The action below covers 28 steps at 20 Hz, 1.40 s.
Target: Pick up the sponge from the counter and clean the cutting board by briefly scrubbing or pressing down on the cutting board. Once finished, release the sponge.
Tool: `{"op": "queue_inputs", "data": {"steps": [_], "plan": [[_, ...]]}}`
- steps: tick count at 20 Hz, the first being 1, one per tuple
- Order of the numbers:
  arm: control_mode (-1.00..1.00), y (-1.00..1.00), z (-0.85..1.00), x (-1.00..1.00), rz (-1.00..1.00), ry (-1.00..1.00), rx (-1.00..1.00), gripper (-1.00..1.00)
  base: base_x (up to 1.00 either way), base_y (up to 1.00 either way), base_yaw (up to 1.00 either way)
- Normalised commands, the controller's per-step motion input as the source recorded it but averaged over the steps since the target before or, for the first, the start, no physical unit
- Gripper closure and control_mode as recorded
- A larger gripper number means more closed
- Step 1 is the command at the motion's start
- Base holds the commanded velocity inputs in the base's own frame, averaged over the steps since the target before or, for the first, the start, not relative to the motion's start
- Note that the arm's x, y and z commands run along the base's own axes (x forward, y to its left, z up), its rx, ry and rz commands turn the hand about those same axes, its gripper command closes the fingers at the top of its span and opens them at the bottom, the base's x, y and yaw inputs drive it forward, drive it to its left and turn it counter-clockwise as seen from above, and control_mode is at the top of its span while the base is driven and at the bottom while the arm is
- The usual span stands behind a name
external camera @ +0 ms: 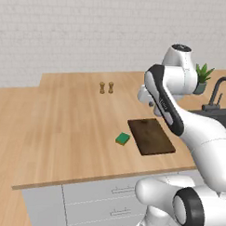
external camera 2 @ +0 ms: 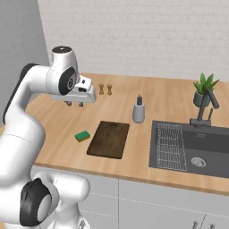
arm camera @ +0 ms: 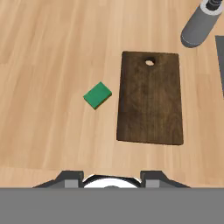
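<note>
A: Describe the sponge [arm camera: 97, 95].
B: Small green block, unmarked, flat on the counter [external camera: 63, 126] just beside the dark cutting board [arm camera: 150, 98].
A: The gripper [external camera 2: 74, 104]?
B: Raised above the counter, jaws apart, holding nothing.

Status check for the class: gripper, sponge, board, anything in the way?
Gripper open, empty, high above counter. Sponge lies beside board, untouched. Path clear.

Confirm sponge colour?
Green; the sponge lies on the counter beside the cutting board. Clearest in the hand view.
</note>
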Motion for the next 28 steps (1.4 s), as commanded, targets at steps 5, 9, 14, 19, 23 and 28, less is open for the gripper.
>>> {"op": "queue_inputs", "data": {"steps": [5,9,14,19,23,28], "plan": [[-1.00,0.45,-0.55,0.01,-0.08,-0.05,-0.10,-1.00,0.00,0.00,0.00],[-1.00,1.00,-1.00,0.38,-0.24,0.11,-0.11,-1.00,0.00,0.00,0.00],[-1.00,0.44,-1.00,0.80,-0.32,0.31,0.00,-1.00,0.00,0.00,0.00],[-1.00,0.01,-0.86,0.90,-0.34,0.18,0.12,-1.00,0.00,0.00,0.00],[-1.00,-0.02,-0.64,0.40,-0.21,0.01,0.14,-1.00,0.00,0.00,0.00],[-1.00,-0.18,-0.40,0.06,0.00,0.02,0.02,-1.00,0.00,0.00,0.00]]}}
